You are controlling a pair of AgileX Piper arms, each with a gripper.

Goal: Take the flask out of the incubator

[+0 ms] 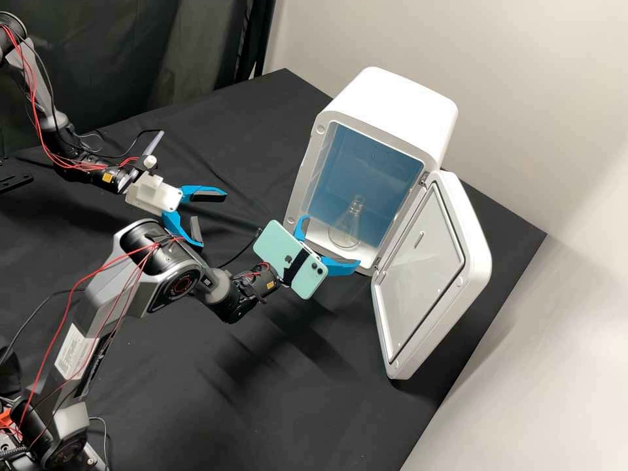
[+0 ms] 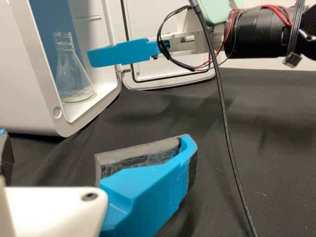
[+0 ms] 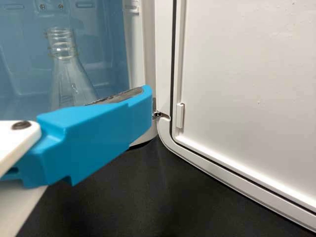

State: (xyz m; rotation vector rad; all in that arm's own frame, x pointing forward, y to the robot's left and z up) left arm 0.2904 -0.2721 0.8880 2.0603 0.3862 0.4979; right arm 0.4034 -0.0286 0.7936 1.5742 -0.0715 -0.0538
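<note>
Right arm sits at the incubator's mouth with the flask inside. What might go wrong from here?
1. The right gripper is open at the threshold of the incubator; a finger could nudge the upright glass flask and tip it before the grasp closes.
2. The open door hangs close beside that gripper, so pulling the flask out might clip it.

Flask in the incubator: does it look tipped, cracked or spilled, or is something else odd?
Nothing stands out. The flask stands upright and whole on the incubator floor, no spill around it. The door hangs wide open; the open right hand is at the opening, apart from the flask.
</note>
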